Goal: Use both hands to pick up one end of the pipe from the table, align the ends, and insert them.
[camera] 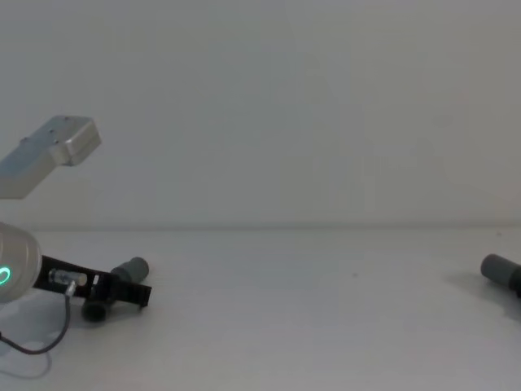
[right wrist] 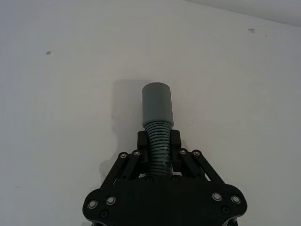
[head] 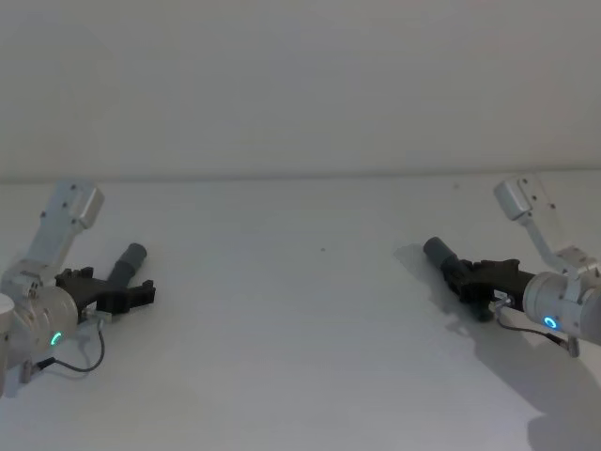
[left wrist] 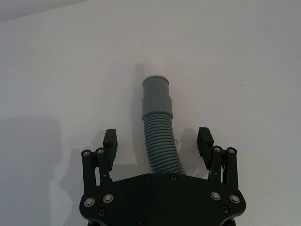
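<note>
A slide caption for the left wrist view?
Open left end effector straddling a grey ribbed pipe piece on the white table.

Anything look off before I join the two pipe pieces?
One mismatch: the left gripper is open, fingers clear of the left pipe piece, while the right gripper is shut on the ribbed section of the right pipe piece. Nothing looks damaged.

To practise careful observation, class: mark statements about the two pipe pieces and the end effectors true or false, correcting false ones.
1. The right end effector is shut on the ribbed section of the right pipe piece. True.
2. The left end effector clamps the left pipe piece. False: its fingers stand open either side of the ribs.
3. The pieces are already joined. False: they are far apart, at opposite sides of the table.
4. The left pipe piece ends in a whitish tip. True.
</note>
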